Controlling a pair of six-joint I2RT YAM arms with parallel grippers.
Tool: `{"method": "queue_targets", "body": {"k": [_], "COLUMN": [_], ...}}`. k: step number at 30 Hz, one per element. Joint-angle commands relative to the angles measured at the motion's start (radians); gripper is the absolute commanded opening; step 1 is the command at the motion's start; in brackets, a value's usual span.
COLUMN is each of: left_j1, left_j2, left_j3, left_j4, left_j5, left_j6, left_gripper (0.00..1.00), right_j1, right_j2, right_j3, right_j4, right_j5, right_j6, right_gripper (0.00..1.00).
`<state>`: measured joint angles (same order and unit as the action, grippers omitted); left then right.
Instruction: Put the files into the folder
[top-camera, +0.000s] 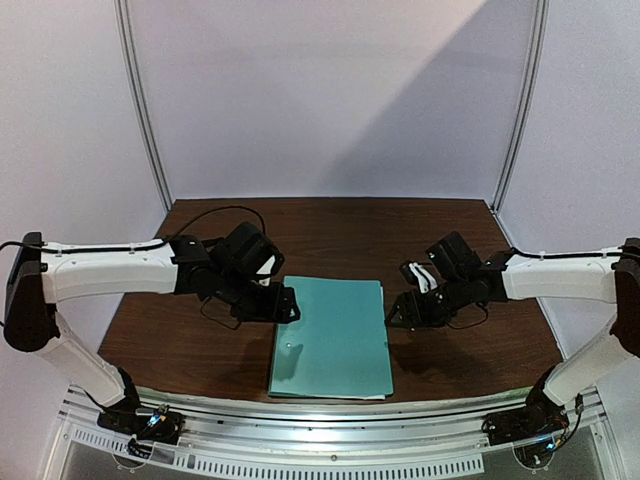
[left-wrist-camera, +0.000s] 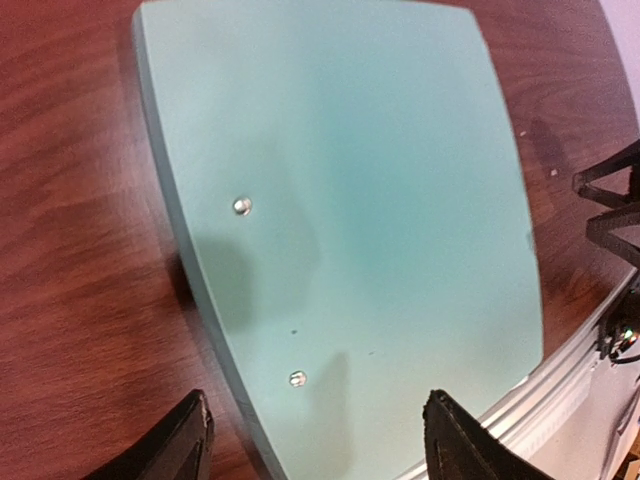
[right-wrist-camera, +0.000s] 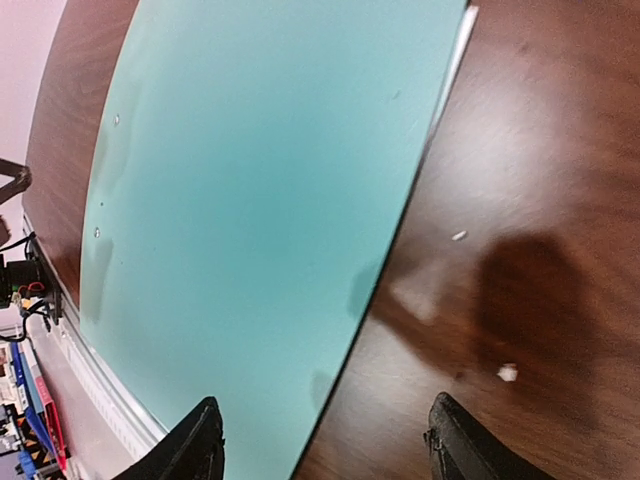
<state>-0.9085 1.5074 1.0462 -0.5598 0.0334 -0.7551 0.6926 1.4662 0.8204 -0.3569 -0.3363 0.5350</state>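
While the dark wooden table (top-camera: 200, 340) filled the middle of the view, the two arms extended over it from either side, the left arm (top-camera: 110, 270) and the right arm (top-camera: 560, 278) both pointing toward its middle. Between them the folder (top-camera: 332, 335) lay flat and closed, teal cover up, its near end close to the table's front edge.

The left gripper (top-camera: 283, 304) hung just beside the folder's left edge, toward the far corner. Its wrist view showed the fingers (left-wrist-camera: 180, 445) spread wide with nothing between them, so it was open and empty. The right gripper (top-camera: 405, 310) sat just beside the folder's right edge, its fingers also parted and holding nothing, with one tip over the cover and the other over bare wood.

Of the files (right-wrist-camera: 458, 55) only a thin white strip showed, sticking out from under the cover along the right edge. Whether it was one sheet or two could not be told.

Two small metal studs (left-wrist-camera: 241, 205) sat in the cover near the left edge. A few white specks (right-wrist-camera: 508, 372) lay on the wood right of the folder.
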Motion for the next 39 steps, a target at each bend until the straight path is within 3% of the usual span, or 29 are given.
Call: {"method": "queue_targets", "body": {"k": [1, 25, 39], "left_j1": [0.019, 0.047, 0.067], "left_j2": [0.020, 0.153, 0.284], "left_j3": [-0.053, -0.126, -0.019], "left_j4": [0.046, 0.172, 0.212], "left_j5": [0.007, 0.100, 0.142], "left_j6": [0.014, 0.031, 0.056], "left_gripper": [0.72, 0.68, 0.65], "right_j1": [0.046, 0.066, 0.023], "right_j2": [0.043, 0.233, 0.341], "right_j3": [-0.023, 0.009, 0.147], "right_j4": [0.084, 0.166, 0.058], "right_j5": [-0.019, -0.044, 0.025], "right_j6": [0.070, 0.102, 0.037], "right_gripper": [0.69, 0.64, 0.64]}}
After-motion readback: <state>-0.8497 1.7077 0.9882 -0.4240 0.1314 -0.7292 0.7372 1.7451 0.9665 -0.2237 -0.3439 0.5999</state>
